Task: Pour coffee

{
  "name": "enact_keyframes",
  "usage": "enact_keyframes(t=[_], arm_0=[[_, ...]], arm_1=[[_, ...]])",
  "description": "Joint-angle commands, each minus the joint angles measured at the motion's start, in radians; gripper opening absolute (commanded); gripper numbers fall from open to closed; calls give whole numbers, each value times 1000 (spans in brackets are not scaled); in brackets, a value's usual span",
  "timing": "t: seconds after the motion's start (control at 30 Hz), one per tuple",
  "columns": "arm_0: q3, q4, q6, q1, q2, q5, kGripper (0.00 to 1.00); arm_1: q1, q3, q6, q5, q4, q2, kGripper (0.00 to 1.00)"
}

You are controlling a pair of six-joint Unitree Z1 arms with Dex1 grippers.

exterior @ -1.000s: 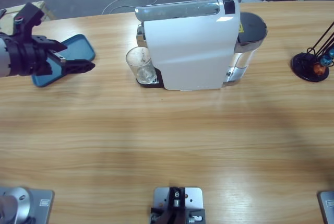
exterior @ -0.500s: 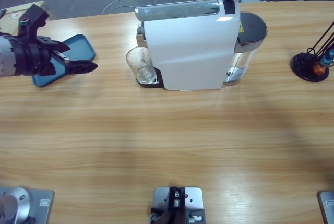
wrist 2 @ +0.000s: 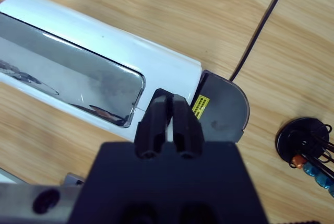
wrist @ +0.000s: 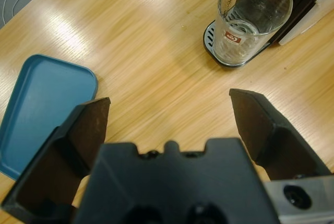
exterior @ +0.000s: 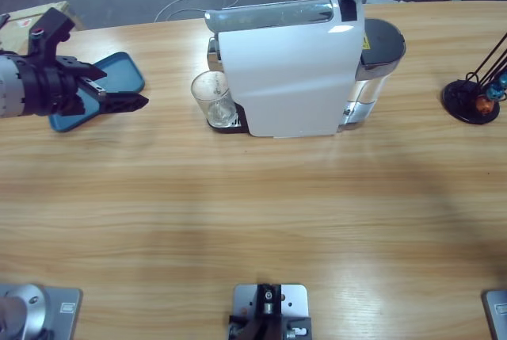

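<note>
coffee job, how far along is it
Done: the glass tumbler stands on the drip tray under the white coffee machine, nearly empty.
In hand: the left gripper is open, facing the tumbler, apart from it; the right gripper is shut above the machine's top.
Left: grasping, pouring.

The blue tray (exterior: pixel 107 78) is lying partly hidden under the left claw (exterior: pixel 131 102). The white coffee machine (exterior: pixel 289 70) is covering the tumbler's (exterior: pixel 212 98) right side. The capsule stand (exterior: pixel 475 98) is running off the right edge.
</note>
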Motion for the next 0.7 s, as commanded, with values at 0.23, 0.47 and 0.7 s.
enact_keyframes(t=[0.23, 0.47, 0.7], arm_0=[[33, -13, -20, -10, 45, -11, 996], [35, -17, -22, -10, 38, -11, 996], [27, -30, -23, -19, 34, -11, 996]], arm_1=[[25, 55, -18, -36, 26, 53, 0], [35, -69, -55, 7, 23, -18, 357], [78, -70, -36, 17, 42, -86, 1000]])
